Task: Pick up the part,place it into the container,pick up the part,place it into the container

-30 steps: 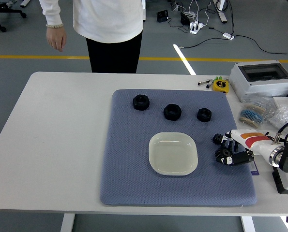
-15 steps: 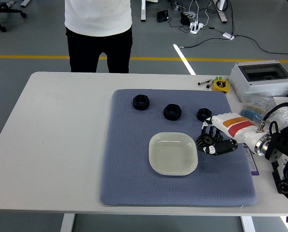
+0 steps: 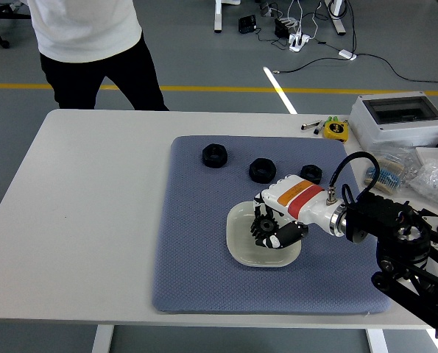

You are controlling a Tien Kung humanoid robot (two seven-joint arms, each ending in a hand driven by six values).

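My right hand (image 3: 272, 226) reaches in from the right and hangs over the pale square dish (image 3: 238, 244) in the middle of the blue-grey mat (image 3: 196, 243). Its fingers are curled around a small black toothed part (image 3: 266, 216), held just above the dish's inside. Three more black round parts lie in a row on the mat's far half: one at the left (image 3: 214, 155), one in the middle (image 3: 262, 170) and one at the right (image 3: 311, 173), just behind my wrist. My left arm is out of view.
A person in a white top (image 3: 86, 29) stands at the table's far left corner. A grey box (image 3: 400, 120), a yellow tape measure (image 3: 336, 130) and bags of small parts (image 3: 432, 176) sit along the right edge.
My right hand has moved left from the mat's right edge to over the dish, carrying the black part. The person has stepped to the left.
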